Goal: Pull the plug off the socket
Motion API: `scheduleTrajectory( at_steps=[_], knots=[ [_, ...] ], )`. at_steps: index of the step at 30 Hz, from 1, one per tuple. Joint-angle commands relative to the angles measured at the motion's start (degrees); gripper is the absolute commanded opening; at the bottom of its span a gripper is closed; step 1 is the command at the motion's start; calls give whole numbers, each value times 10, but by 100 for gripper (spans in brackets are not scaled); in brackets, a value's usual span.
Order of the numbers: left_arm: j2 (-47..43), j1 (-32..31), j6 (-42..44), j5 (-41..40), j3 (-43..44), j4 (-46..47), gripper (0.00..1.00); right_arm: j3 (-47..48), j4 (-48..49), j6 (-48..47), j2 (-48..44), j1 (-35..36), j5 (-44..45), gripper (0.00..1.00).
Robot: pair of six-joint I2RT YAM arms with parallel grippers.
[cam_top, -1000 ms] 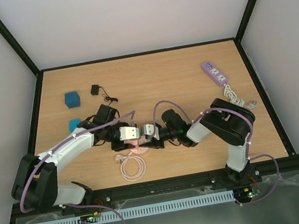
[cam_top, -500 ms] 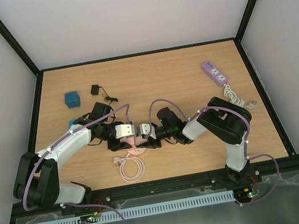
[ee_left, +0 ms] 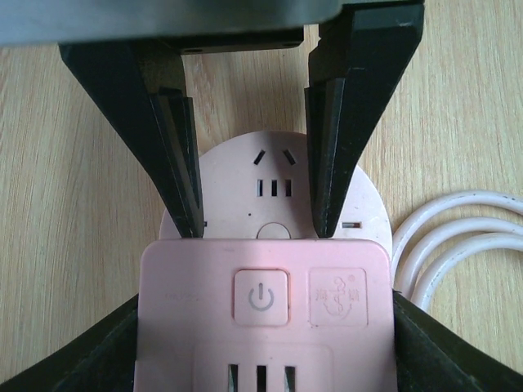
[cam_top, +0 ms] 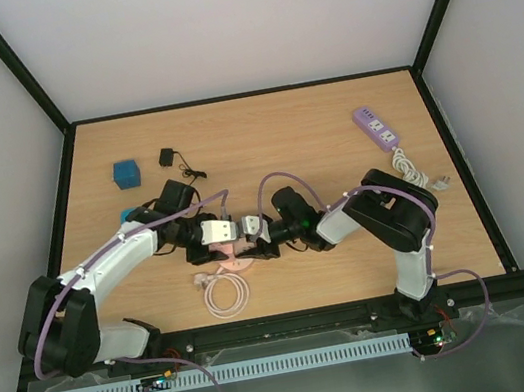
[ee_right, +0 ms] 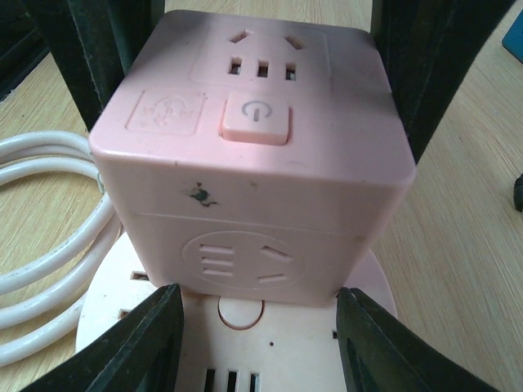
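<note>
Across wooden table (cam_top: 336,152), inside white walls (cam_top: 231,19): finds left arm (cam_top: 120,253) and right arm (cam_top: 387,214) folded inward, meeting near the front centre. Records a slight drift of the whole cluster toward the left side over the last second, coiled white cable (cam_top: 224,294) dragged along. Finds left gripper (ee_right: 257,298) closed partway onto pink cube plug (ee_right: 245,163), a finger flat against each side face. Finds right gripper (ee_left: 257,233) roughly half open, fingertips (ee_left: 184,220) set down on pink round socket (ee_left: 270,175) just behind the cube, clamping nothing visible. Places the plug at front centre of the table, seated squarely on the socket, with no gap at the joint. Judges the shift as sliding of the joined pair, not separation. Rates the task as not yet achieved; advises a firmer hold-down on the socket before any further pull.
</note>
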Motion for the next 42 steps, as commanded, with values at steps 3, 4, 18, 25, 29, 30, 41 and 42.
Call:
scheduleTrajectory(
  at_steps=[3,4,18,25,29,30,41,42],
  knots=[
    [-40,1,-15,111,21,3,41,-23,-144,-19,49,3,64,52],
    [-40,3,-18,115,22,3,41,-23,-145,-19,48,3,64,52],
    [-29,28,-17,138,43,-27,41,-20,-149,-18,50,3,66,52],
    [-43,48,1,119,49,-57,40,-20,-148,-18,50,3,64,52],
    [-51,81,8,119,59,-76,41,-24,-145,-19,43,3,60,53],
    [-53,90,6,121,62,-79,41,-27,-144,-19,38,3,57,54],
    [-33,178,-75,130,99,-91,42,4,-151,19,-25,3,22,58],
    [-28,185,-80,134,101,-94,42,8,-154,22,-30,3,20,59]
  ],
)
